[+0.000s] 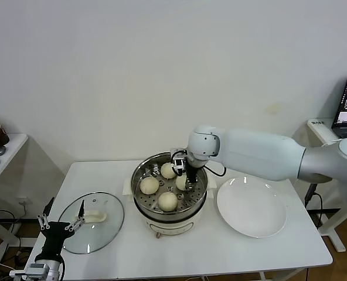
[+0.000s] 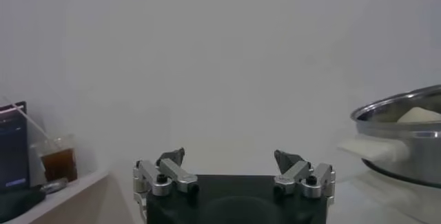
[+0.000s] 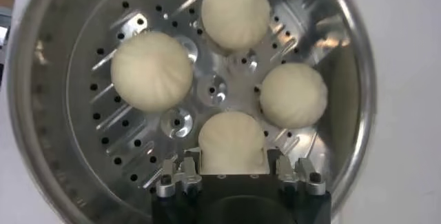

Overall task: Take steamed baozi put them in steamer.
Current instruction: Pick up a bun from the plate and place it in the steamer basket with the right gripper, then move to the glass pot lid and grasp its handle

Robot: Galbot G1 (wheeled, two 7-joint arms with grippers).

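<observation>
We count four buns [image 1: 168, 201] in the steamer [image 1: 139, 187]; plate [image 1: 252, 211] bare. Right gripper [image 3: 233, 170] is opening around the fourth. Left gripper [image 2: 234, 170] wide, idle.

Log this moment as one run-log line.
right gripper: in steamer, around fourth baozi | other three baozi on tray | plate: bare | left gripper: open, idle beside lid
</observation>
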